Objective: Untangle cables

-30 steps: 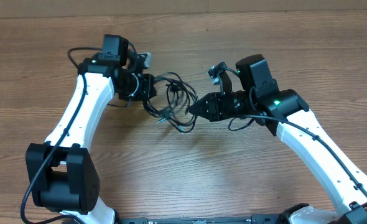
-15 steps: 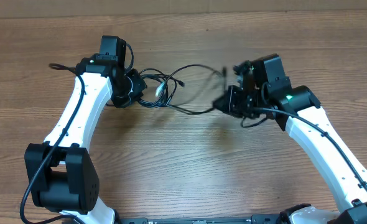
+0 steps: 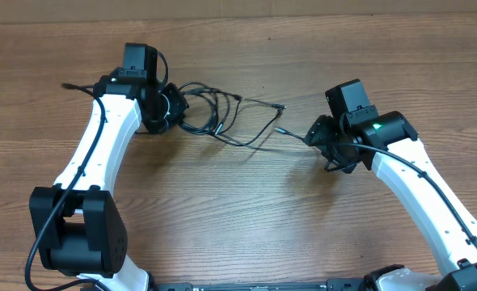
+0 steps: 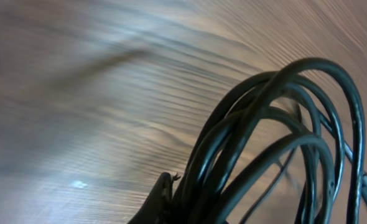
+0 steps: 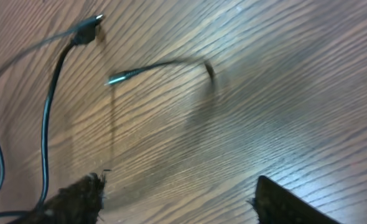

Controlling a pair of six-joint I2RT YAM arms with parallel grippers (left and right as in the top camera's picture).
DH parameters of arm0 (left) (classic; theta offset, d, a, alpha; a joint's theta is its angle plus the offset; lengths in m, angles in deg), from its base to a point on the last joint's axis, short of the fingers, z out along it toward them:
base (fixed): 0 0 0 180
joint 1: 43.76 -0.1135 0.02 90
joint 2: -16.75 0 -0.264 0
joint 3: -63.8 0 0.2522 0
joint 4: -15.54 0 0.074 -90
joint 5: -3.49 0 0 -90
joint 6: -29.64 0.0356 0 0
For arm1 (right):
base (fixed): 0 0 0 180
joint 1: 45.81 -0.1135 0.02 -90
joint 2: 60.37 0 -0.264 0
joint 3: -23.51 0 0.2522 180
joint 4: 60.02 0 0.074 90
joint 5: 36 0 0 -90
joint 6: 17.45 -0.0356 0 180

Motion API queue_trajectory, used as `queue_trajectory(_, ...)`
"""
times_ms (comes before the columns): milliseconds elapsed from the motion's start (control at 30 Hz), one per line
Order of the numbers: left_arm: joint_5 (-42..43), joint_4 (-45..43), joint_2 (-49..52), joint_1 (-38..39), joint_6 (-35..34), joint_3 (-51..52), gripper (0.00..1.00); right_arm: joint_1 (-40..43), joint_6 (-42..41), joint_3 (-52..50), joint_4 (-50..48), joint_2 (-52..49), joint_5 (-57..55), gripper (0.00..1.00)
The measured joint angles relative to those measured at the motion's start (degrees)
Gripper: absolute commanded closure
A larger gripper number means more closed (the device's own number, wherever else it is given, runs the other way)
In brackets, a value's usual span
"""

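Note:
The cables (image 3: 219, 121) are thin black cords bunched in loops beside my left gripper (image 3: 169, 109), which is shut on the bundle. Two loose ends trail to the right on the wood: one plug (image 3: 282, 107) and a silver-tipped one (image 3: 278, 129). In the left wrist view the cable loops (image 4: 264, 143) arch up past a dark fingertip (image 4: 162, 193). My right gripper (image 3: 314, 134) stands open just right of the loose ends, holding nothing. The right wrist view shows bare wood between its fingers (image 5: 78, 199), with the silver tip (image 5: 116, 79) and the other plug (image 5: 95, 21) lying ahead.
The wooden table (image 3: 246, 202) fills the view. Its far edge (image 3: 303, 14) runs along the top. A thicker black arm cable (image 3: 77, 86) sticks out left of the left wrist.
My right gripper has opened, let go of the cable and drawn back to the right. The left gripper has kept hold of the bundle, and the loose ends now reach out to the right.

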Motion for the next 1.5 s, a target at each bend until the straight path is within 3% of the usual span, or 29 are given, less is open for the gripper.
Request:
queue_trajectory(67,5.4,-1.2,0.0,0.0,6.3,0.0,0.67,0.0,0.5,0.0,-0.8,0.0,1.7,0.15)
queue_trajectory(133,10.1,-1.6,0.0,0.0,11.0,0.0,0.26,0.0,2.3,0.0,-2.2,0.0,4.2,0.12)
queue_trajectory(167,12.2,-1.7,0.0,0.0,13.6,0.0,0.00,0.0,3.5,0.0,-2.8,0.0,5.6,0.10)
queue_trajectory(300,14.1,-1.4,0.0,0.0,18.1,0.0,0.00,-0.3,8.5,0.0,-4.7,0.0,10.7,0.04)
queue_trajectory(500,5.5,3.0,0.0,0.0,16.7,0.0,0.00,-1.1,10.9,0.0,-5.6,0.0,13.4,0.02)
queue_trajectory(633,2.3,6.2,0.0,0.0,11.8,0.0,0.00,-1.1,11.4,0.0,-6.4,0.0,13.8,0.02)
queue_trajectory(867,0.4,10.0,0.0,1.8,-7.0,0.0,0.00,-1.1,11.9,0.0,-6.6,0.0,13.9,0.01)
queue_trajectory(1000,-1.3,10.1,0.0,3.6,-17.3,0.0,0.23,-1.1,12.0,0.0,-6.5,0.0,13.9,0.00)
queue_trajectory(1167,-8.5,10.4,0.0,4.9,-23.5,0.0,0.41,-1.1,12.0,0.0,-6.6,0.0,13.9,0.00)
queue_trajectory(1333,-14.8,9.2,0.0,4.9,-20.7,0.1,0.58,-1.1,12.0,0.0,-6.6,-0.3,13.7,0.00)
queue_trajectory(1500,-16.4,4.5,0.0,5.8,-14.8,1.6,0.65,-1.1,12.0,0.0,-6.9,-2.2,13.6,0.00)
